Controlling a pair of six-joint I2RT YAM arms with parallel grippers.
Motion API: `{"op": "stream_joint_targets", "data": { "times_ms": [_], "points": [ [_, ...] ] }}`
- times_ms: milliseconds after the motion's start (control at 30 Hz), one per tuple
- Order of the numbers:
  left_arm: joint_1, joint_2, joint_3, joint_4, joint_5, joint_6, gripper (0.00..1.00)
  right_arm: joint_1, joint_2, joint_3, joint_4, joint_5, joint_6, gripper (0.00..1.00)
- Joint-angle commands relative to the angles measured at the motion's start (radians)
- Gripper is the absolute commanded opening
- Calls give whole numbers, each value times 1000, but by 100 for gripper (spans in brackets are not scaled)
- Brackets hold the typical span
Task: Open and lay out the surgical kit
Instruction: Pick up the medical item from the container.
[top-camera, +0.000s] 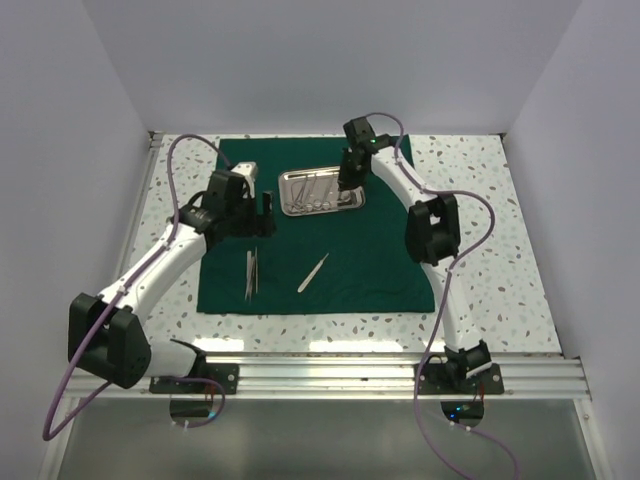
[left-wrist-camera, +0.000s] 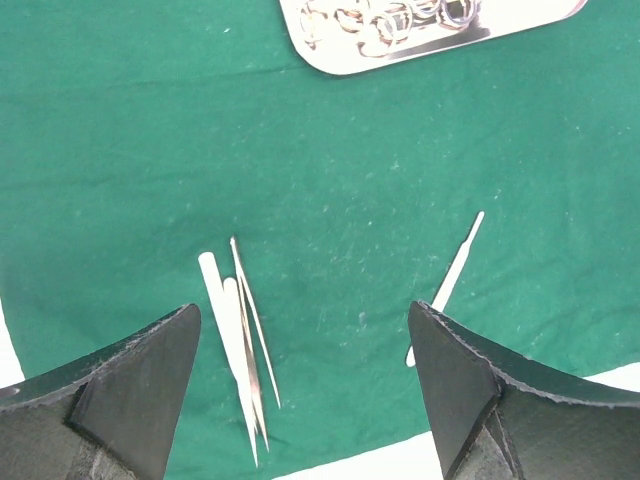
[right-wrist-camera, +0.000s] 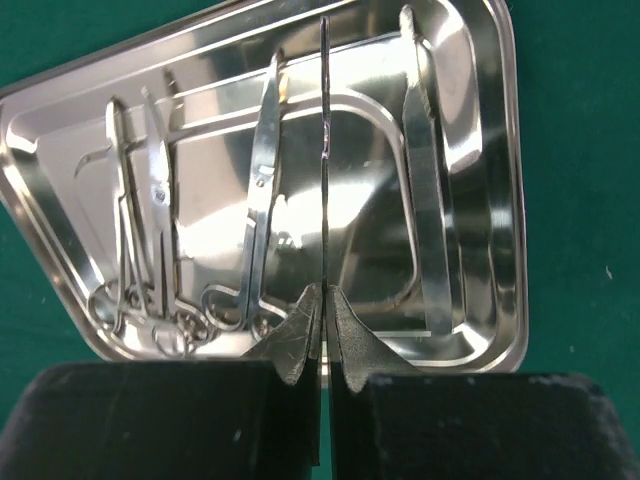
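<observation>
Surgical kit (top-camera: 350, 265) lies unwrapped on the table (top-camera: 520, 300), with the tray (right-wrist-camera: 500, 200) at upper centre. We find right fingers (right-wrist-camera: 292, 340) clenched on a slim instrument (right-wrist-camera: 324, 150), its long axis straight ahead of them. Left fingers (left-wrist-camera: 140, 380) hang released over the tweezers (left-wrist-camera: 240, 340).

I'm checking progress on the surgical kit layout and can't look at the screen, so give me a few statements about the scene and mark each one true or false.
1. The left tool is open and holds nothing. True.
2. The steel tray is empty. False: ring-handled instruments lie in it.
3. The right tool is shut on a thin silver instrument above the tray. True.
4. The green cloth is folded up. False: it lies spread flat.
5. No instruments lie on the cloth. False: tweezers and another slim instrument lie on it.
</observation>
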Motion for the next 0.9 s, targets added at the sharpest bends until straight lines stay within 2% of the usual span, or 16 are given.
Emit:
{"op": "stream_joint_targets", "data": {
  "times_ms": [0,200,400,667,867],
  "points": [
    [-4,-46,-11,-33,-42,-24,89,-6,33,64,64,-76,22,0],
    [-4,-63,-23,-41,-42,-37,89,-19,65,55,57,-105,27,0],
    [-4,-61,-31,-33,-32,-40,89,-19,-10,-51,80,-94,-8,0],
    [-4,-41,-34,-5,-19,-18,89,-21,-226,-148,101,-85,-32,0],
    [-4,3,-12,25,13,3,89,-7,-473,-463,175,-91,-21,0]
  ]
}}
